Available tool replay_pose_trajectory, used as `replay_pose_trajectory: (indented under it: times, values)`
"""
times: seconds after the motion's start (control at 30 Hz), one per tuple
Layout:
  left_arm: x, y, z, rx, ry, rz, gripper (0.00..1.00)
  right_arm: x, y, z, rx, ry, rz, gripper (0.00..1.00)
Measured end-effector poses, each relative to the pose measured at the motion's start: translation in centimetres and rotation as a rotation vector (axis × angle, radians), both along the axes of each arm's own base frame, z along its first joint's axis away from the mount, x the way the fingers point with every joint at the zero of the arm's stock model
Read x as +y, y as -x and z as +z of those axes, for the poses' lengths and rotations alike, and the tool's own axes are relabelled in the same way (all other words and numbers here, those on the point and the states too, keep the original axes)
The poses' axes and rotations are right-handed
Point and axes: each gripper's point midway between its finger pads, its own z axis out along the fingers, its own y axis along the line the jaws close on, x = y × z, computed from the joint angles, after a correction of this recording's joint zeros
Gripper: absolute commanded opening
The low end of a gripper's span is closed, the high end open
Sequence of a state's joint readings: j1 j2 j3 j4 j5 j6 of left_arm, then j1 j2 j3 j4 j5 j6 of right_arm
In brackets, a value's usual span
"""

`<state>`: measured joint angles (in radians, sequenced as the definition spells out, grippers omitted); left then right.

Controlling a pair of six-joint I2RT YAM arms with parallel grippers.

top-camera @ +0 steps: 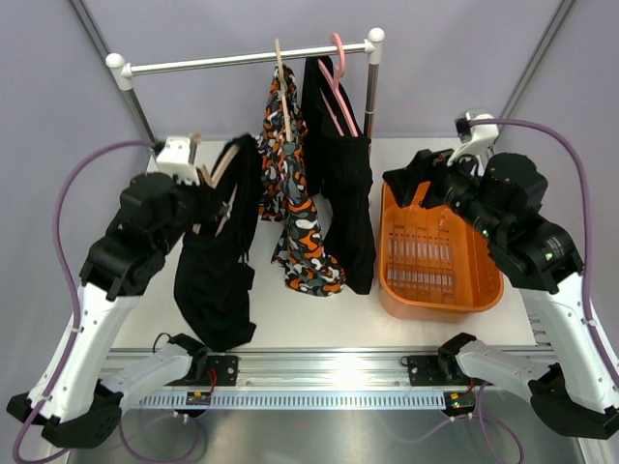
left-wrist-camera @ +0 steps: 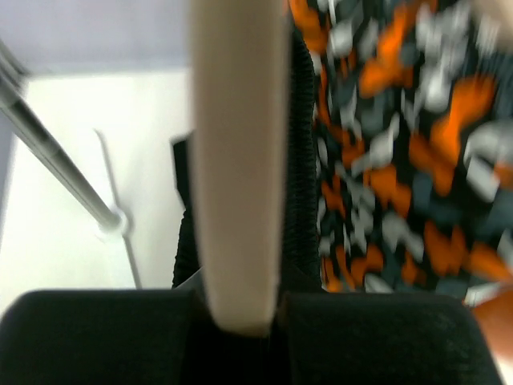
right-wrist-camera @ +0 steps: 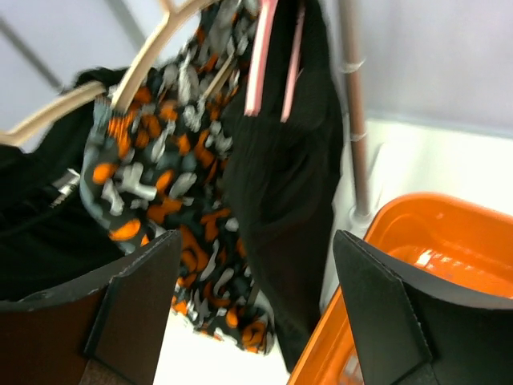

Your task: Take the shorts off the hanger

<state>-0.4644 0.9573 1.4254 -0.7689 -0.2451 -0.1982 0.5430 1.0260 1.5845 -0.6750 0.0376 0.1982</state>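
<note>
Soft, even light makes the top view bright and sharp, with faint shadows on the worktop (top-camera: 329,319). The left wrist view heavily blurs the hanger (left-wrist-camera: 239,160) and patterned shorts (left-wrist-camera: 401,160). The right wrist view is mildly blurred, with glare in the basket (right-wrist-camera: 449,233).

White, matte tabletop (top-camera: 290,324). Bears an orange slatted basket (top-camera: 445,302) on the right half, standing flat. Holds a clothes rack (top-camera: 242,60) on two posts at the far side. Edged at the near side by a metal rail (top-camera: 319,367). Reached, or nearly reached, by the lower end of the patterned shorts (top-camera: 308,261): cannot tell which.
</note>
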Motion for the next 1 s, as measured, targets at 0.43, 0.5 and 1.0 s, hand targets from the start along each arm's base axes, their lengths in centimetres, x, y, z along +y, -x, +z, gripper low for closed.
replay_pose_trajectory:
  times: [0.43, 0.5, 1.0]
  values:
    - [-3.5, 10.3, -12.1, 0.329, 0.028, -0.380, 0.00, 6.3, 4.9, -8.8, 0.218, 0.086, 0.250, 0.79]
    - [-4.5, 11.7, -11.8, 0.335, 0.054, -0.476, 0.00, 6.9, 5.7, -9.1, 0.224, 0.089, 0.273, 0.79]
    - [-8.3, 16.0, -8.2, 0.300, 0.153, -0.819, 0.00, 13.7, 11.1, -13.0, 0.309, 0.190, 0.419, 0.76]
